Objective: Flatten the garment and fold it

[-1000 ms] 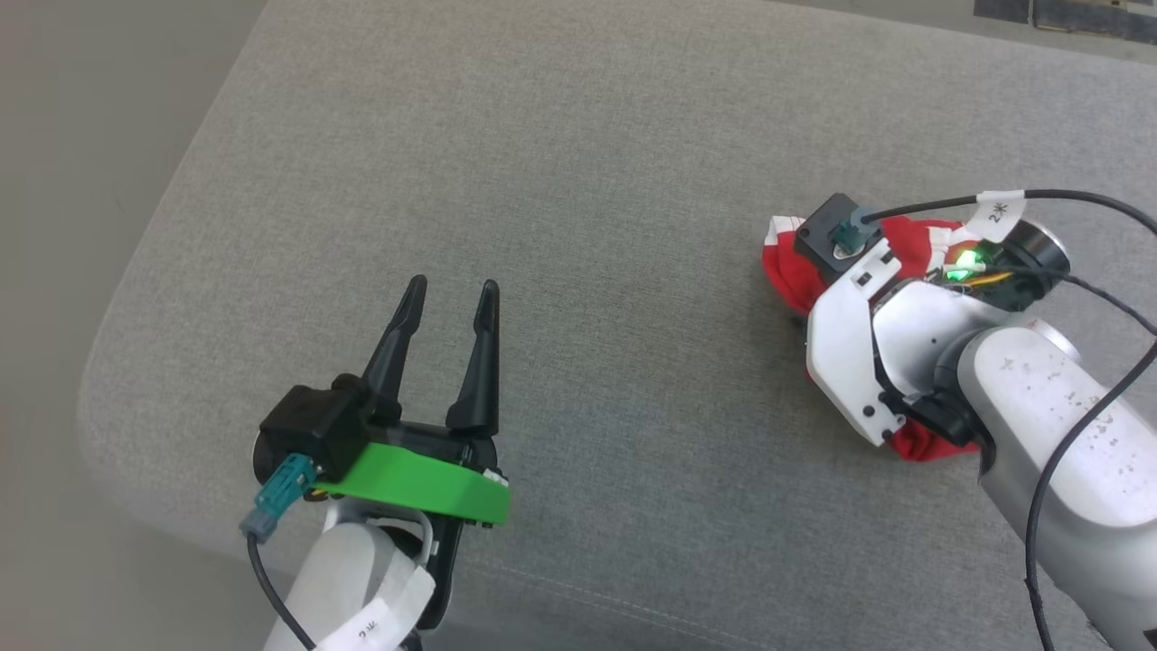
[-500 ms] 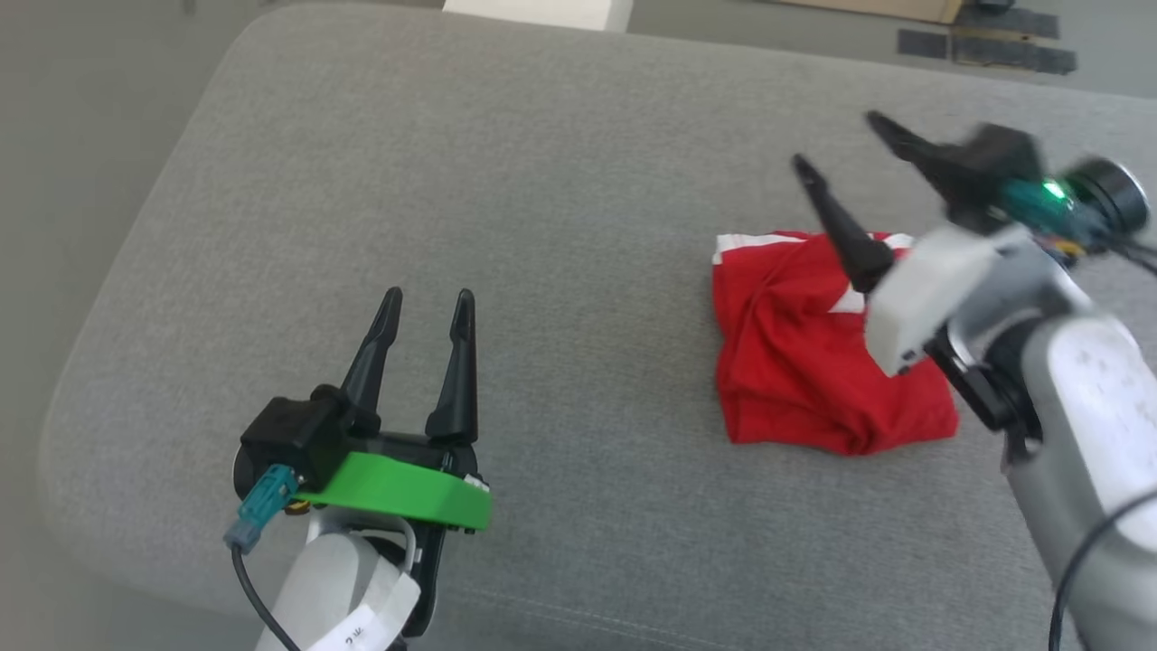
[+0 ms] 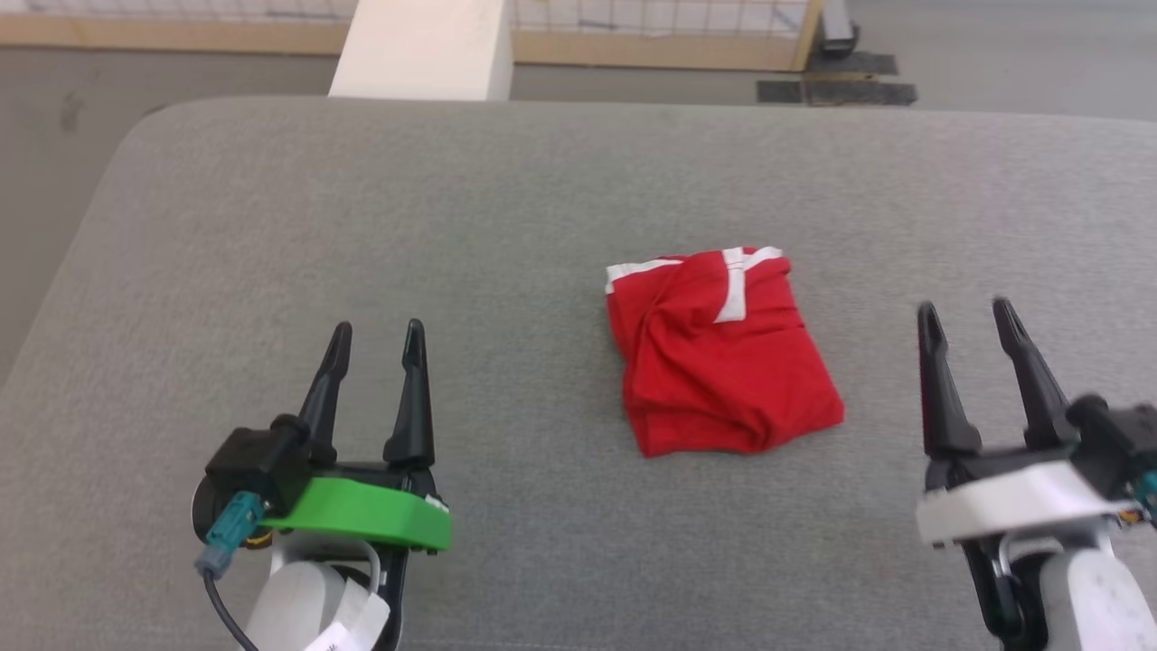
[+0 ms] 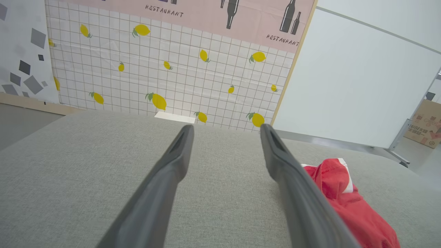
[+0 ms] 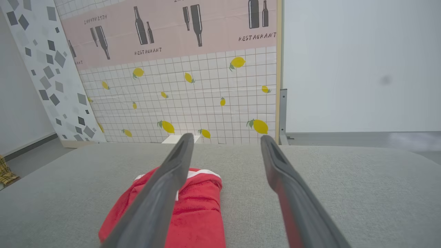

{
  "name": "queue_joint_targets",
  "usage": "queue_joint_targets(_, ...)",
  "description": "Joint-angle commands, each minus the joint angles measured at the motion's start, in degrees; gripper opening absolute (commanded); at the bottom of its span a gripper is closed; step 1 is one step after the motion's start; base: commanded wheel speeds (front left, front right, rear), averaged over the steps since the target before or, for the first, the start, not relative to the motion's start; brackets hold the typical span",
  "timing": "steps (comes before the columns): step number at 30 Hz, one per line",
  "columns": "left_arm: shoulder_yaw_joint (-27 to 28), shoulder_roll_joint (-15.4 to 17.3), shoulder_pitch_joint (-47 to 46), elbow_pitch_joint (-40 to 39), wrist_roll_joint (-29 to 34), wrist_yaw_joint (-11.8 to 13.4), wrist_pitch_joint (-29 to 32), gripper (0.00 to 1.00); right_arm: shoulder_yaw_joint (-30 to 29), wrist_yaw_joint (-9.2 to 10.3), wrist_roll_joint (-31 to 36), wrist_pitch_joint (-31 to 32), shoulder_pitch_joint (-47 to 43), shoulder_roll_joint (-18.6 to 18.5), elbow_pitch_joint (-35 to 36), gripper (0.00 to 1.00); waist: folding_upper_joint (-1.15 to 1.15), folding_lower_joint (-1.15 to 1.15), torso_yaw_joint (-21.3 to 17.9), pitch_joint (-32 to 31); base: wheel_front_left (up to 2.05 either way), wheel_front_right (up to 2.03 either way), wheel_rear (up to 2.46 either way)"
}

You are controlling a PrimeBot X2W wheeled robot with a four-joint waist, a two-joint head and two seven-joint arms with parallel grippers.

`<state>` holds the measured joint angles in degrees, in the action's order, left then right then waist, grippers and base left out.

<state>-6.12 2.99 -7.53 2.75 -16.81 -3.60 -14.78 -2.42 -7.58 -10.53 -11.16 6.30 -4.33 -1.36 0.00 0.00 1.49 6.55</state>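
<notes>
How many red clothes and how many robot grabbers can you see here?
Red garment: 1
Grippers: 2, the left gripper and the right gripper, both open
Total: 3

Bright red soft-fabric shorts striped white, grey woven cushion, white gridded wall panel with yellow lemons, pink banner with black bottles

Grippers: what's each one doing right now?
Left gripper: open, holding nothing.
Right gripper: open, holding nothing; shorts lie loose between them.
</notes>
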Motion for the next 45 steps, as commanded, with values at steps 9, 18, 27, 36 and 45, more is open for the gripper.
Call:
queue_joint_targets(9,0.0,-0.1,2.5,1.3,2.5,-0.7,-0.2,1.0,-2.9,0.09,1.1,-2.4,-6.6,1.2,-0.9,1.0,0.0,0.0,-3.3,-3.5,0.0,0.0,0.0)
queue_joint_targets(18,-0.4,-0.1,3.1,1.5,3.4,-0.6,-0.2,1.0,-1.9,0.09,-0.1,-1.0,-6.4,1.4,-0.9,1.0,0.0,0.0,-2.6,-3.7,0.0,0.0,0.0)
queue_joint_targets(27,-2.5,-0.1,0.8,0.8,3.4,-0.5,-0.2,1.0,-4.2,0.09,-27.0,25.8,7.9,1.4,-11.1,1.0,0.0,0.0,0.2,0.3,0.0,0.0,0.0)
queue_joint_targets(36,-4.2,-0.1,-2.1,0.2,2.8,-0.1,-0.2,1.0,-12.5,0.09,-31.7,47.6,21.9,1.2,-28.4,1.0,0.0,0.0,4.1,4.7,0.0,0.0,0.0)
queue_joint_targets(45,-5.4,-0.1,-3.1,0.1,1.6,0.5,-0.2,1.0,-15.0,0.09,-28.5,56.2,27.3,0.9,-36.0,1.0,0.0,0.0,6.8,6.4,0.0,0.0,0.0)
